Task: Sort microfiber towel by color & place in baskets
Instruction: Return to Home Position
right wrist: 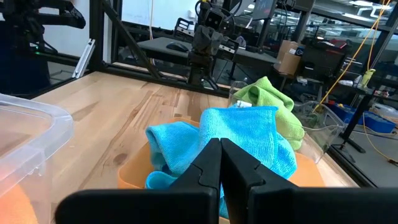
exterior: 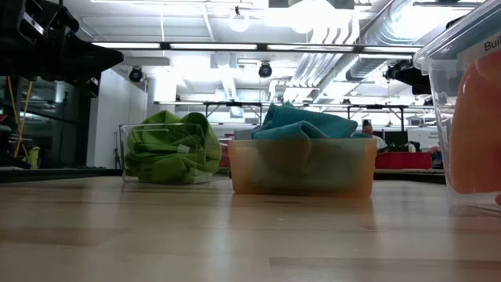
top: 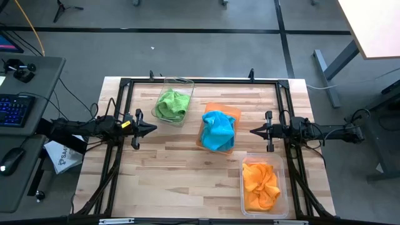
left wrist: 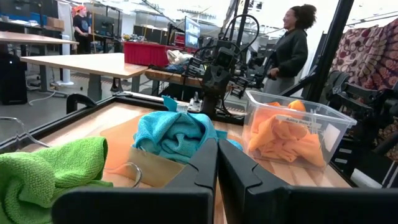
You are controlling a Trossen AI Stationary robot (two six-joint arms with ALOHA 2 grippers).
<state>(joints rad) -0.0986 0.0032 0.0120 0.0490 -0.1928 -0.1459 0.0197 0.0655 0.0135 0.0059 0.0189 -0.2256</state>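
The lime green towels (top: pixel 172 104) lie bunched in a clear basket (top: pixel 184 84) at the table's far left. Blue towels (top: pixel 219 130) fill the translucent orange basket (top: pixel 230 112) in the middle. Orange towels (top: pixel 260 185) lie in a clear basket (top: pixel 281 187) at the near right. My left gripper (top: pixel 154 129) hangs shut at the left side, pointing level toward the middle. My right gripper (top: pixel 252 131) hangs shut at the right side, facing it. In the wrist views the fingers of my left gripper (left wrist: pixel 217 163) and right gripper (right wrist: pixel 221 160) meet with nothing between them.
A black metal frame (top: pixel 200 81) runs around the wooden table (top: pixel 187 181). A desk with a keyboard (top: pixel 14 110) and mouse stands left of the table. People (left wrist: pixel 291 43) stand in the room beyond. Bare wood lies at the near left.
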